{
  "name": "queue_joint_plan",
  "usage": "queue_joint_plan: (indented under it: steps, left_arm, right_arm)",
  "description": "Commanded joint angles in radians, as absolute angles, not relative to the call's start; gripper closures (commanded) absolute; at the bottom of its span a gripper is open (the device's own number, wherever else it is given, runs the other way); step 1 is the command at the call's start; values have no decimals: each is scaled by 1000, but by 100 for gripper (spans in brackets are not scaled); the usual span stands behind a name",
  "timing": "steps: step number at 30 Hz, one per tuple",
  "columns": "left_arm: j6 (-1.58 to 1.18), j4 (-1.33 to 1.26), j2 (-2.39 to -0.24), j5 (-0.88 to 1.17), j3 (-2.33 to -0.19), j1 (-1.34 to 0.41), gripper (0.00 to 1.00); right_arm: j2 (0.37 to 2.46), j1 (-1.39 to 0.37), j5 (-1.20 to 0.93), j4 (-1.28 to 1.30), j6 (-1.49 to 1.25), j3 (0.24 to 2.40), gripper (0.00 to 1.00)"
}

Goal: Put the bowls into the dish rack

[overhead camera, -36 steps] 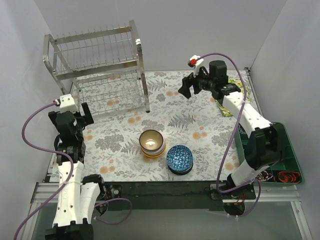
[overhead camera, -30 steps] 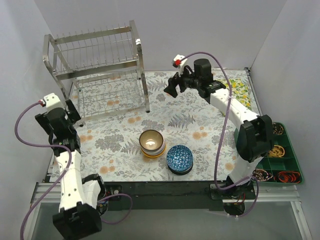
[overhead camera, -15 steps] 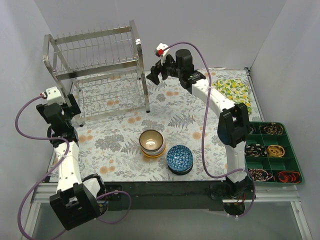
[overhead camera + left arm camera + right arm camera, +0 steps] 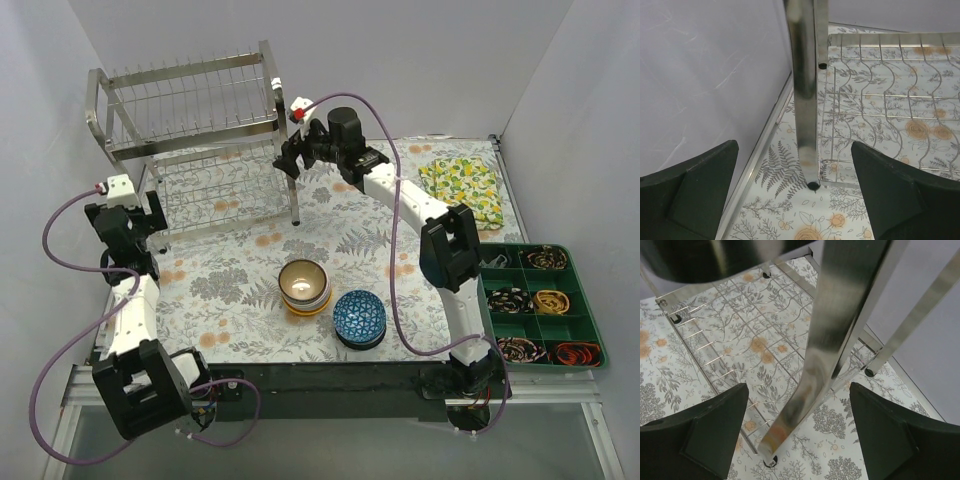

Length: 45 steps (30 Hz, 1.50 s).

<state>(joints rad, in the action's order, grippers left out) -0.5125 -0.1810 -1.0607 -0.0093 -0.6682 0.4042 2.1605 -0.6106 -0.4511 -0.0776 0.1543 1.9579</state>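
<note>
1. The rack (image 4: pixel 190 140) stands at the far left of the floral tabletop (image 4: pixel 400 250), two tiers of steel wire on four posts, with an arm reaching toward it from each side.
2. The left pincer (image 4: pixel 152 218) faces the rack's near left post. In the wrist view its dark fingers (image 4: pixel 700 185) are spread wide, with the post upright between them and not gripped.
3. The right arm stretches across the tabletop, and the right pincer (image 4: pixel 289 160) is at the rack's near right post. Its fingers (image 4: pixel 715 425) are also wide apart, the shiny post rising between them with clear gaps on both sides.
4. The bowls sit near the front middle of the tabletop, well apart from the rack. The brown bowl (image 4: pixel 305 280) tops a short stack with a white rim and an orange base showing beneath it.
5. The blue bowl (image 4: pixel 359 316) rests on a darker one just beside that stack, to its right and slightly nearer the arm bases.
6. A green tray (image 4: pixel 578 318) lies at the right edge and a lemon-print cloth (image 4: pixel 462 185) at the far right.
</note>
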Motion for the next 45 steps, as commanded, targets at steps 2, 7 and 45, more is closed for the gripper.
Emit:
queue_joint_plan:
  steps: [2, 7, 45]
  left_arm:
    - [-436, -251, -1108, 84, -673, 405, 2]
    - [-396, -299, -1144, 127, -670, 399, 9]
    - [-598, -172, -1241, 496, -724, 109, 94]
  right_arm:
    - [2218, -609, -420, -141, 100, 2058, 14]
    - [2229, -609, -371, -156, 110, 2054, 23]
    - [1707, -394, -285, -31, 284, 1410, 80]
